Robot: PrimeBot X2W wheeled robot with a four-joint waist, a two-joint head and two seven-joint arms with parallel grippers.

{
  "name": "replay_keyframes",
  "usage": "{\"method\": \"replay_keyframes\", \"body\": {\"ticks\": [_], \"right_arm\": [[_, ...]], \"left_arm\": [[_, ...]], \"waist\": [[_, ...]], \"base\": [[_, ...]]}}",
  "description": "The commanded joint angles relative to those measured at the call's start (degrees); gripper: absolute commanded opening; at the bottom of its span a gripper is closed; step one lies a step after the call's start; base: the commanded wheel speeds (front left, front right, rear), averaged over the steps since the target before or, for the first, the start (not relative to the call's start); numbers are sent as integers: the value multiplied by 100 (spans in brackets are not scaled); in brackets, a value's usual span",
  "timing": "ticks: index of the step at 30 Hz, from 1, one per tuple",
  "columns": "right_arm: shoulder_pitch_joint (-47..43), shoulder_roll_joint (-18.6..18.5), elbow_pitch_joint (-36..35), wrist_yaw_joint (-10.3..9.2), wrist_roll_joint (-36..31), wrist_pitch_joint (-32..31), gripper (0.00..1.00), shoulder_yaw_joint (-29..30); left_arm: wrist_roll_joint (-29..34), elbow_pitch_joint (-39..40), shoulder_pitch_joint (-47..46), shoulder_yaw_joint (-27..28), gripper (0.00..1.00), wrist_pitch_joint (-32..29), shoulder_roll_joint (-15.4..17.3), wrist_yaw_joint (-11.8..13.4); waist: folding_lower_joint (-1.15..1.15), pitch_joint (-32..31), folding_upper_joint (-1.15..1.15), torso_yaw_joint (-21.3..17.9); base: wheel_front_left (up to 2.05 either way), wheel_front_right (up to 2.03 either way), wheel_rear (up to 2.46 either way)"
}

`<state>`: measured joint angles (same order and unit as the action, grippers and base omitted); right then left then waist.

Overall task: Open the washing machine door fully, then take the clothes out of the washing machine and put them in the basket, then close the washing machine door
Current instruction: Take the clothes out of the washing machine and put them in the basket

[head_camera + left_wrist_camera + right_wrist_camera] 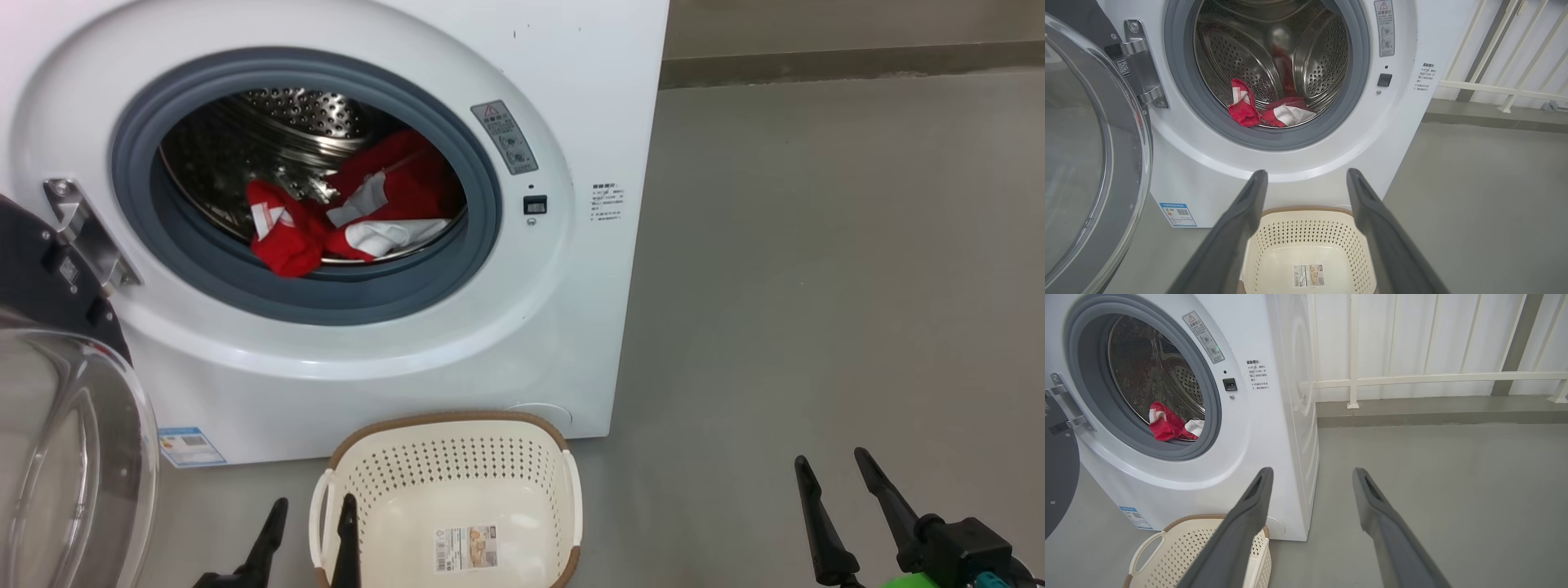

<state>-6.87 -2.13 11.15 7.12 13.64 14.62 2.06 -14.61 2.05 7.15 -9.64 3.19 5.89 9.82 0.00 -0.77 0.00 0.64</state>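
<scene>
Grey floor (816,286), open and bare right of the washing machine (571,82). At left the washing machine door (73,457) stands swung wide. Red-and-white clothes (359,212) lie heaped at the drum's front lip. Cream basket (445,418) sits just before the machine, bottom sticker showing. Spread wide, the left gripper (315,500) is at the basket's left handle, below the clothes. Also wide and holding nothing, the right gripper (831,457) is well to their right.

Head looks down, wrists share washing machine (1208,171)
</scene>
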Motion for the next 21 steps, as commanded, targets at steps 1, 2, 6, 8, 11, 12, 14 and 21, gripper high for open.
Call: {"method": "replay_keyframes", "body": {"ticks": [1, 2, 6, 8, 11, 12, 14, 21], "right_arm": [[147, -75, -118, 36, 38, 38, 100, -148], [148, -75, -115, 36, 37, 38, 100, -147], [138, -75, -108, 36, 24, 38, 100, -147], [136, -75, -105, 36, 20, 38, 100, -151], [139, -75, -97, 36, 14, 38, 100, -159], [139, -75, -95, 36, 15, 38, 100, -160], [139, -75, -92, 36, 12, 38, 100, -160], [162, -75, -74, 36, 2, 38, 100, -173]], "left_arm": [[14, 164, -238, 160, 100, 62, 58, 28], [10, 159, -237, 162, 100, 64, 62, 31], [-1, 145, -240, 161, 100, 78, 75, 44], [-5, 136, -243, 156, 100, 83, 82, 48], [-16, 120, -248, 148, 100, 90, 89, 51], [-21, 114, -249, 146, 100, 95, 89, 51], [-30, 102, -250, 139, 100, 101, 92, 53], [-52, 60, -286, 112, 100, 125, 104, 53]], "waist": [[0, -3, 0, 0], [0, -7, 0, 1], [0, -16, 0, 7], [0, -17, 0, 6], [0, -24, 0, 4], [0, -28, 0, 3], [0, -34, 0, 4], [0, -41, 0, 3]], "base": [[59, -59, 0], [45, -45, 0], [13, -13, 0], [0, 0, 0], [0, 0, 0], [0, 0, 0], [0, 0, 0], [0, 0, 0]]}}
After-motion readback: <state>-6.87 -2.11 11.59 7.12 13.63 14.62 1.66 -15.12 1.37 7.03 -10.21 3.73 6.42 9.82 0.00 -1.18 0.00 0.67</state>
